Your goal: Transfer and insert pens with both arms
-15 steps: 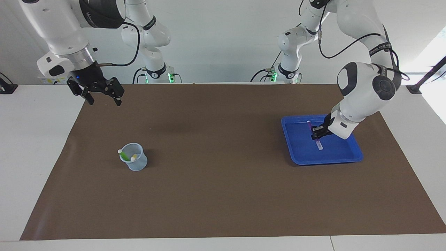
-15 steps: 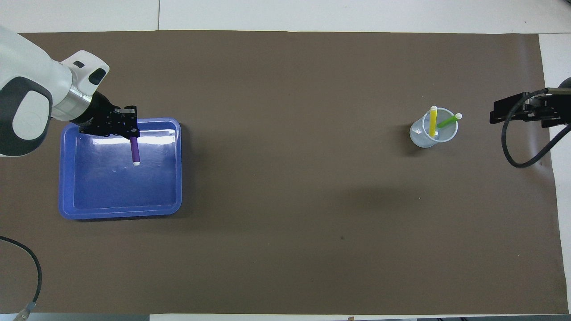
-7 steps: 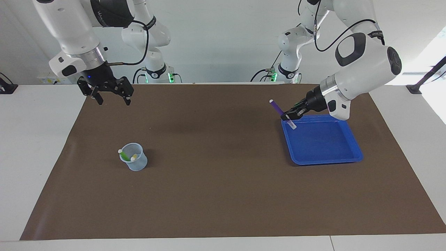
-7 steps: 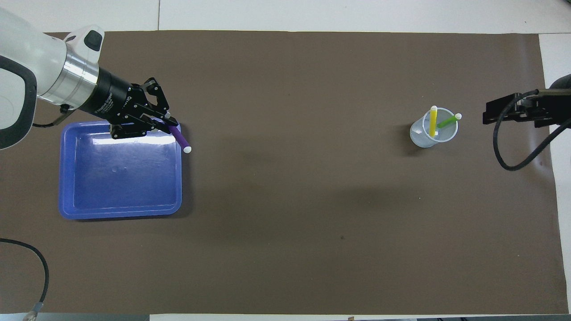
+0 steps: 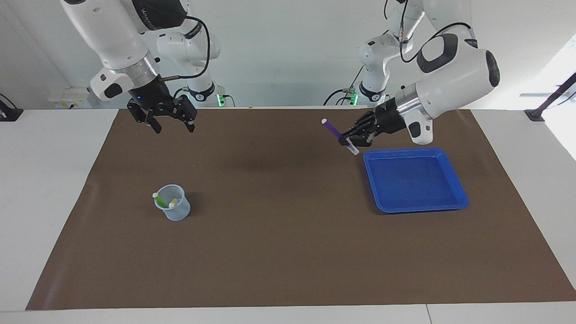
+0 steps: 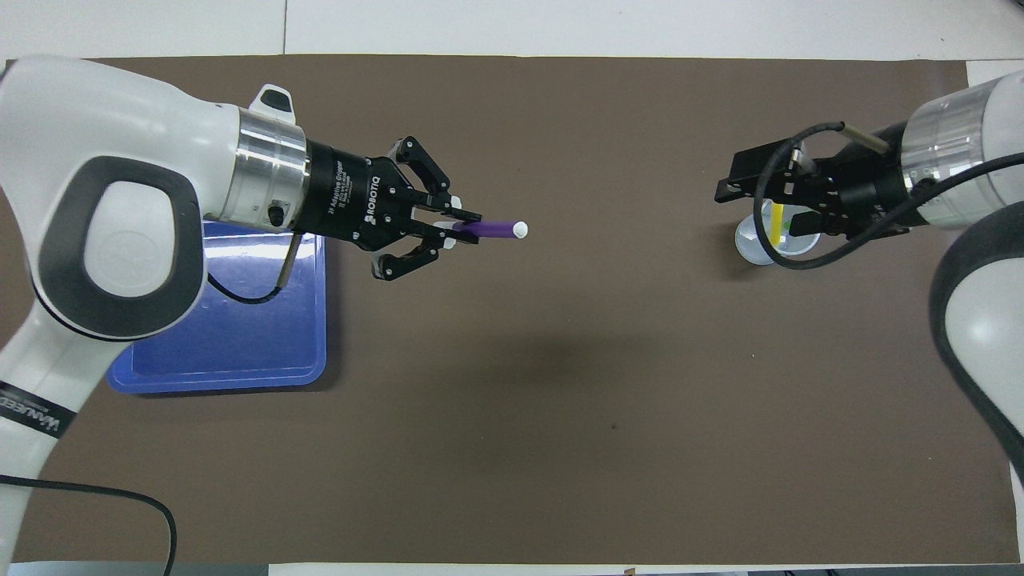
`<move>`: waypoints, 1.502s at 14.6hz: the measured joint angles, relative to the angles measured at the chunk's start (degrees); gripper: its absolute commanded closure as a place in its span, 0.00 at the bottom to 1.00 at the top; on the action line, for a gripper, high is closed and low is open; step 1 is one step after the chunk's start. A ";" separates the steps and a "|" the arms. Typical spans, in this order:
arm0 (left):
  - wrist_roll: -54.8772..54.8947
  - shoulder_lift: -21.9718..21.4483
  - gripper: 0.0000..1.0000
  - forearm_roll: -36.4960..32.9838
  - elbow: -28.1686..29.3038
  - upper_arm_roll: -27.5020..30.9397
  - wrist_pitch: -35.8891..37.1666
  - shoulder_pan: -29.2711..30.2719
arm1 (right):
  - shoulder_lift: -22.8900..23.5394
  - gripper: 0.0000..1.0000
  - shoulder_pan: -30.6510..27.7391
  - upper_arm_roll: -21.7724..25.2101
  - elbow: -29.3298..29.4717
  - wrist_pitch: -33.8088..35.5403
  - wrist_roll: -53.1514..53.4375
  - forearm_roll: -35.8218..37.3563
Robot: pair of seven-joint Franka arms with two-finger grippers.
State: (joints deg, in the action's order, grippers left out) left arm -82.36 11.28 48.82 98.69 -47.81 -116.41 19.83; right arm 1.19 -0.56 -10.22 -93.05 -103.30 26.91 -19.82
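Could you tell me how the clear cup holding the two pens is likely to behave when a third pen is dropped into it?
The clear cup looks thin and light, so a knock on its rim could probably slide or tip it. The green pen and yellow pen already lean against its rim, which may shift its balance. Nothing steadies it: the open right claw hangs high above, not touching it.

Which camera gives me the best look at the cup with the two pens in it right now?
The facing view: the cup stands unobstructed on the brown mat. In the overhead view the raised right claw and its cable cover much of it.
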 measured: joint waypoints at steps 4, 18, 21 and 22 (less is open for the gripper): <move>-0.02 -3.02 1.00 10.95 9.68 -0.19 -13.72 -5.79 | -0.01 0.00 0.28 -6.74 -2.62 -8.42 12.11 -0.71; -0.04 -3.63 1.00 25.00 13.45 -0.02 -20.90 -9.22 | -3.88 0.79 0.22 -12.01 -10.55 -13.22 7.31 -0.76; -0.04 -3.62 1.00 25.39 13.54 -0.14 -20.90 -9.38 | -3.88 1.00 0.26 -12.25 -10.71 -15.35 7.31 -0.78; -0.06 -3.62 1.00 25.57 13.59 -0.13 -21.06 -9.52 | -3.91 1.00 0.27 -12.40 -10.73 -15.78 7.31 -0.85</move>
State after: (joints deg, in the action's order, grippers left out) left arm -82.41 7.66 74.39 112.28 -47.94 -137.46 10.31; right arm -2.73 -0.29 -22.62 -103.78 -119.09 34.22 -20.66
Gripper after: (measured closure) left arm 0.833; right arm 0.819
